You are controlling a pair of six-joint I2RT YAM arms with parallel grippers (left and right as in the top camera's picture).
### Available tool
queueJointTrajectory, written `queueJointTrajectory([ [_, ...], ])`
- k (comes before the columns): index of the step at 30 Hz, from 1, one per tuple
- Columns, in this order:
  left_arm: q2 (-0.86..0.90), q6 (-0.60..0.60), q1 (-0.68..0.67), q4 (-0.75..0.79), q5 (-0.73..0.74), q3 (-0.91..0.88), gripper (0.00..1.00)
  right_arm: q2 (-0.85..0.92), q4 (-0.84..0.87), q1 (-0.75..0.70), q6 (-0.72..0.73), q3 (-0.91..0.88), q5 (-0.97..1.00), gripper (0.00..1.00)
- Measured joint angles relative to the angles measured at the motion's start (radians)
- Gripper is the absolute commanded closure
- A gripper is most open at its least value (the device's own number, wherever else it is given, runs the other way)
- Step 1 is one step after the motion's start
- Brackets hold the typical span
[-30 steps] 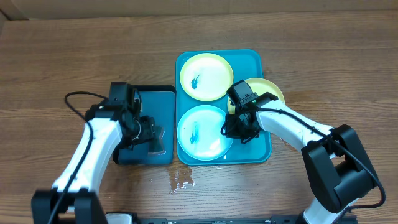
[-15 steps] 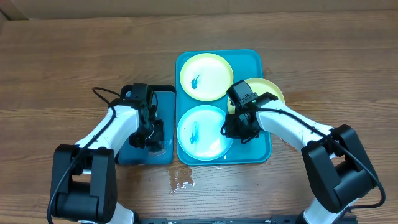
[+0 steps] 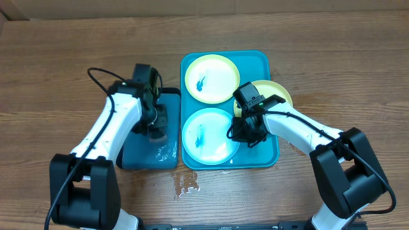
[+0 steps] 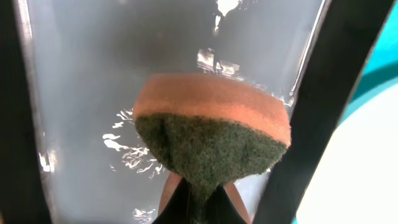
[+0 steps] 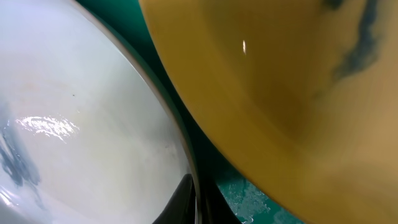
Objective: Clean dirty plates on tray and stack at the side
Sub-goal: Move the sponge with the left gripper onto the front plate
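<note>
Overhead, the right arm (image 3: 287,124) partly hides one plate (image 3: 280,92).

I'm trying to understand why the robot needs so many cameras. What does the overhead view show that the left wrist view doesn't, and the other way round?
Only overhead: the right arm, the far plate, a third plate lying across the teal tray's right edge, the wooden table and a puddle on it. Only the left wrist: the sponge close up, orange with a dark green scrubbing face, pinched in the left gripper. Both: the wet dark tray, plus a sliver of teal tray and near plate.
</note>
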Motion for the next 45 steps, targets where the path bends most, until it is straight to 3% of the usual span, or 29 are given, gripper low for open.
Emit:
queueJointTrajectory([
  [5, 0.029, -0.012, -0.01, 0.109, -0.006, -0.101, 0.96, 0.0, -0.027, 0.001, 0.031, 0.005, 0.029, 0.96],
  [13, 0.084, -0.014, -0.01, 0.064, -0.006, -0.101, 0.96, -0.004, -0.046, -0.008, 0.07, 0.007, 0.051, 0.96],
  [18, 0.087, -0.014, -0.01, -0.135, 0.0, 0.043, 0.96, -0.004, -0.039, -0.012, 0.025, 0.007, 0.044, 0.96],
  [23, 0.087, -0.014, -0.023, -0.208, 0.066, 0.238, 0.96, -0.004, -0.001, -0.022, -0.06, 0.006, 0.019, 0.96],
  [30, 0.087, -0.022, -0.146, -0.045, 0.22, 0.255, 0.96, -0.004, 0.012, -0.025, -0.094, 0.006, 0.013, 0.96],
  [35, 0.108, -0.1, -0.277, 0.07, 0.294, 0.208, 0.96, -0.003, 0.012, -0.025, -0.095, 0.006, 0.013, 0.96],
  [39, 0.184, -0.193, -0.357, 0.089, 0.271, 0.195, 0.96, -0.003, 0.012, -0.025, -0.098, 0.006, 0.013, 0.96],
  [45, 0.278, -0.254, -0.36, 0.08, 0.071, 0.181, 0.96, -0.004, 0.014, -0.025, -0.098, 0.006, 0.01, 0.96],
])
